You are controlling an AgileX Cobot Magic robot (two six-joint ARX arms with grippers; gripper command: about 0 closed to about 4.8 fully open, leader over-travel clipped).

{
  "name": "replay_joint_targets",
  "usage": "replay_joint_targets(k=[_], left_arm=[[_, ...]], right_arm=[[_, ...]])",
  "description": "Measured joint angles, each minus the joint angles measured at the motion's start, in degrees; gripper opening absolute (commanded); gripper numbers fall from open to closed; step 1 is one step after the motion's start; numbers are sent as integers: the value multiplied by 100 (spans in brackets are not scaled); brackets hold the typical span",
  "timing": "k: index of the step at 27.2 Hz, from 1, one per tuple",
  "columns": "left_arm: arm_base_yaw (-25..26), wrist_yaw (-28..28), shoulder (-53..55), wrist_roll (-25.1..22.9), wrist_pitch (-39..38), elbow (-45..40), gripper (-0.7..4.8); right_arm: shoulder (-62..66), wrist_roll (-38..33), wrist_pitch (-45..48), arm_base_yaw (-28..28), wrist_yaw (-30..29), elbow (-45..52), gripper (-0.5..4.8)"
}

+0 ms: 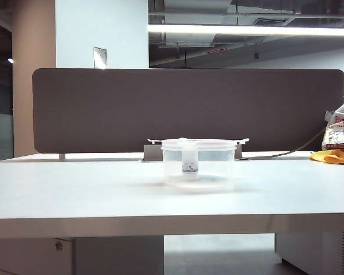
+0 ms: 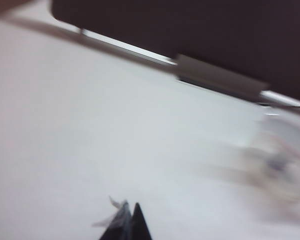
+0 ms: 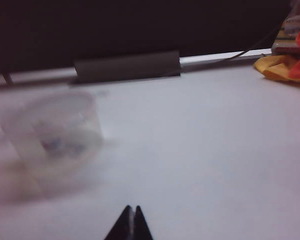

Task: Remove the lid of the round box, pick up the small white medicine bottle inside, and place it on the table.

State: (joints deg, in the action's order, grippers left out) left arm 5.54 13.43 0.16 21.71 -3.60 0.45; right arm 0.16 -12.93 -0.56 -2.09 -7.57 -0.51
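**Mia:** Where is the round box [image 1: 198, 164]?

**Tom:** It stands in the middle of the white surface [image 1: 74, 192], a bit in front of the dark divider panel [image 1: 103, 109]. You can see right through it.

**Mia:** Is the lid [image 1: 198, 141] on?

**Tom:** Yes. It lies flat on top of the box. Little tabs stick out past the rim on both sides.

**Mia:** And the small white medicine bottle [image 1: 190, 165]?

**Tom:** It is inside the box, standing upright on the bottom. It has a blue and red label.

**Mia:** Where are the robot's hands?

**Tom:** The outside camera shows no arms. The left hand [image 2: 131, 222] shows only in its own camera. Its two dark tips are pressed together with nothing between them. It hangs over bare surface, well apart from the box.

**Mia:** And the other one?

**Tom:** The right hand [image 3: 133, 225] is clenched too, and empty. It is also over bare surface, with the box off to one side of it.

**Mia:** Do the wrist cameras show the bottle?

**Tom:** The box is a blur in both. There may be a smudge of label colour inside it, but I cannot be sure.

**Mia:** Anything else?

**Tom:** A yellow cloth [image 1: 332, 156] and some bags [image 1: 339, 130] sit at the far right edge.
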Motion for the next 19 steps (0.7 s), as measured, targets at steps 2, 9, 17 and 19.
replay_joint_targets(k=[2,9,17,19], left_arm=[[-2,299,0,186,0,0,-6],[-2,1156,0,767,-20,227,-6],[-2,1032,260,769,76,1281,-5],[-2,1014,614,767,87,1633,-6]], right_arm=[[0,-597,168,2,-7,0,-5],[2,-1576,804,2,-247,-87,-6],[131,-1432,957,4,-393,-1346,-6],[417,-1381,964,4,-393,-1794,-4]])
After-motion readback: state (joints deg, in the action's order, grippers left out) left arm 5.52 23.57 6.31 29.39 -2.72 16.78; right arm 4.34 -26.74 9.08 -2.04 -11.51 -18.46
